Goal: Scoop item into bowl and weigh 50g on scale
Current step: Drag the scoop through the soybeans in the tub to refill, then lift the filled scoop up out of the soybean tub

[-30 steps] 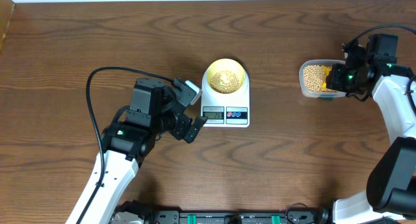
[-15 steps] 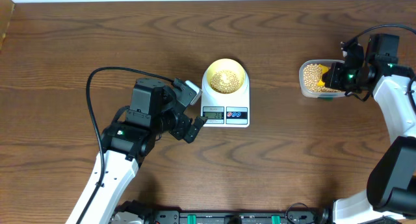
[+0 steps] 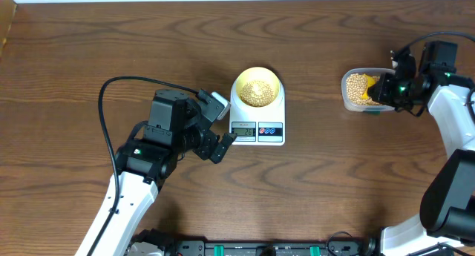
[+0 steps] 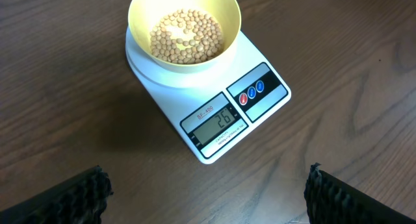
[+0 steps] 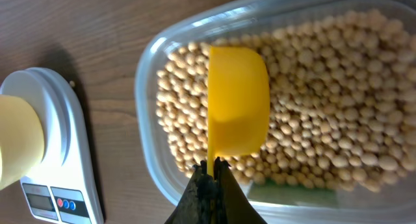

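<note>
The pale yellow bowl (image 3: pixel 257 89) stands on the white scale (image 3: pixel 257 128) at mid-table, with a layer of tan beans (image 4: pixel 185 36) in it. The scale's display (image 4: pixel 220 122) reads 26. My left gripper (image 3: pixel 221 127) hovers just left of the scale's front, open and holding nothing, its fingers (image 4: pixel 68 199) wide apart. My right gripper (image 5: pixel 213 175) is shut on the thin handle of a yellow scoop (image 5: pixel 237 100). The scoop's cup lies on the beans (image 5: pixel 325 113) inside the clear tub (image 5: pixel 146 100) at the right.
The clear tub (image 3: pixel 349 100) sits right of the scale, with bare wood between them. One stray bean (image 5: pixel 73 84) lies on the table by the scale's (image 5: pixel 55 139) edge. The left arm's black cable (image 3: pixel 104 122) loops over the table's left part.
The right gripper and the scoop have stayed almost in place over the tub. The left arm, the bowl and the scale have not moved.
</note>
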